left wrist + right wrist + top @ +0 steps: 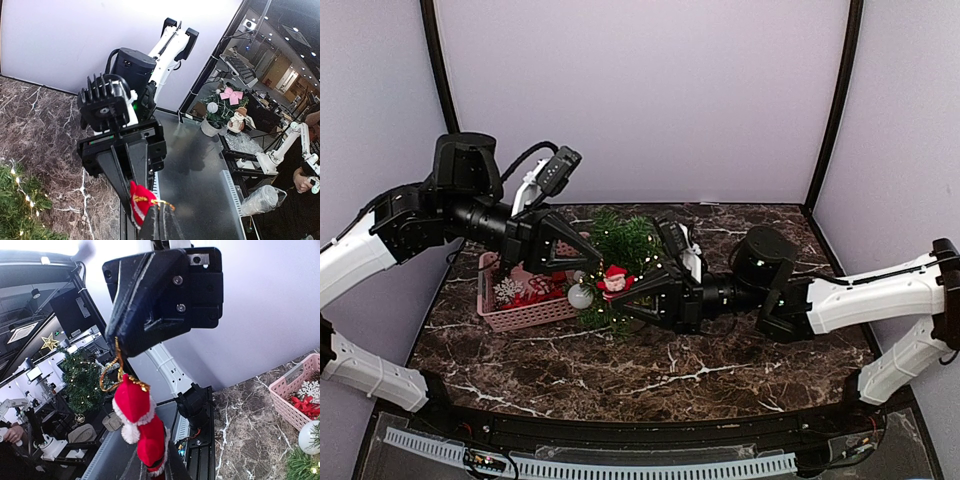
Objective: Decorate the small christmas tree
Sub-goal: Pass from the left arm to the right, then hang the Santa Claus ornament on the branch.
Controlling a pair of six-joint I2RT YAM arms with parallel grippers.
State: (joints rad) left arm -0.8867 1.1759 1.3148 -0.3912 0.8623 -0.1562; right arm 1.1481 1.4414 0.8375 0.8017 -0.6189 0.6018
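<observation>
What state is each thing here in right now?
Santa: in mid-air, held by both grippers.
Left gripper: shut on Santa's gold loop.
Right gripper: shut on Santa's body.
Tree: lights on.
Basket: holding ornaments.
White ball: by the tree; hung or not, cannot tell.

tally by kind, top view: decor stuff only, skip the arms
Tree: 1
Basket: 1
Santa: 1
White ball: 1
Snowflake: 1
Red bow-like piece: 1
Total: 6 visible; the basket may hide more.
</observation>
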